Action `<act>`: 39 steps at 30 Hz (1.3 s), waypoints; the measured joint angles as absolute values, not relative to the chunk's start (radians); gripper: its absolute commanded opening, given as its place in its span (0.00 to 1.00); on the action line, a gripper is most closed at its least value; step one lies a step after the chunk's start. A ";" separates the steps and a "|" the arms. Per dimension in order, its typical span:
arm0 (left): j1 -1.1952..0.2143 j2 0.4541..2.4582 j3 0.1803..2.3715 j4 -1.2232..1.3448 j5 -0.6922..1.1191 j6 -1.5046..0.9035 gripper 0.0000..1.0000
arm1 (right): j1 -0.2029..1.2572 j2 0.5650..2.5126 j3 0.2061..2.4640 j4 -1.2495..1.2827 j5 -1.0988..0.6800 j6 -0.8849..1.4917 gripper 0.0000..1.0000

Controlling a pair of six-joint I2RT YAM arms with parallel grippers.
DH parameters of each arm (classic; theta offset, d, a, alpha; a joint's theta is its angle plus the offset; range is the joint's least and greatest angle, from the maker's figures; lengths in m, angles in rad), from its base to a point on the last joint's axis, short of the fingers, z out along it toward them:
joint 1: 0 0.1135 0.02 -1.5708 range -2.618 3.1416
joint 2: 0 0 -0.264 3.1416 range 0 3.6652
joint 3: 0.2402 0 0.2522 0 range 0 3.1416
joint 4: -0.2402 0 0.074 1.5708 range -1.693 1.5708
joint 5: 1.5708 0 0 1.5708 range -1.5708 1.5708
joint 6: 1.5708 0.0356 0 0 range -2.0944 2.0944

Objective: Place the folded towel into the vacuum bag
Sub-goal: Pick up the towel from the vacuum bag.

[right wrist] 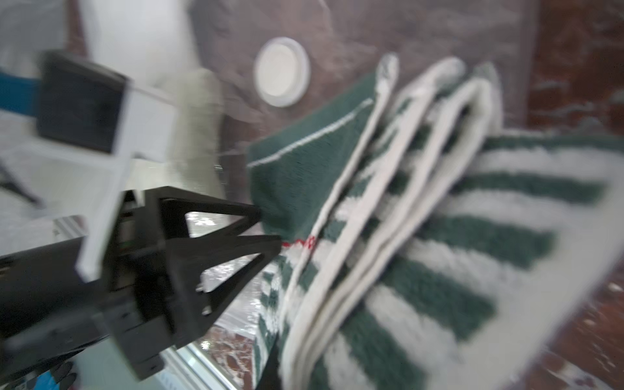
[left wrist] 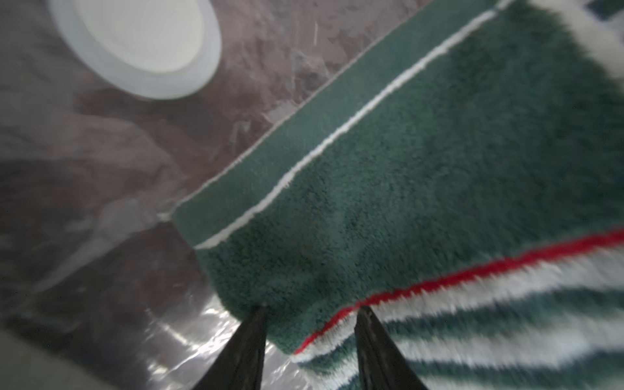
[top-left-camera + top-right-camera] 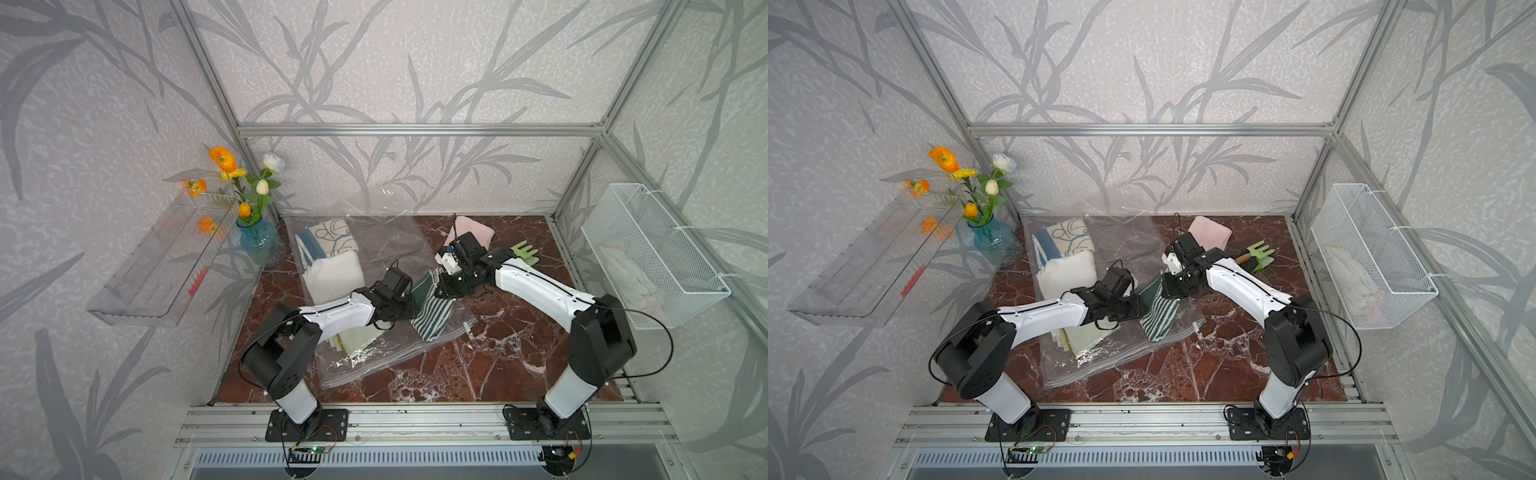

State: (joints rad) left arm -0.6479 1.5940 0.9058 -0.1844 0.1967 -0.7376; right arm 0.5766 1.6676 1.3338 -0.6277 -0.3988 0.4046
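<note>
Left wrist view: my left gripper (image 2: 310, 314) is part open at the striped towel (image 2: 405, 169), seemingly not yet inside the vacuum bag (image 2: 101, 189); right gripper (image 3: 441, 293) jaws, I cannot tell.

Far left: blue glass vase (image 3: 259, 243) with orange, yellow and white flowers (image 3: 224, 160). Beside it on the left wall, a clear plastic shelf (image 3: 158, 266). On the right wall, a white wire basket (image 3: 648, 257) holding pale cloth. Far right on the reddish marble tabletop (image 3: 478, 365): a folded pink cloth (image 3: 471, 228), and near it a green fork-like tool (image 3: 525, 251).
</note>
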 measured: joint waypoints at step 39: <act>-0.631 1.538 0.734 0.041 0.275 -0.846 0.28 | 0.894 1.691 1.148 -0.584 0.366 0.413 0.04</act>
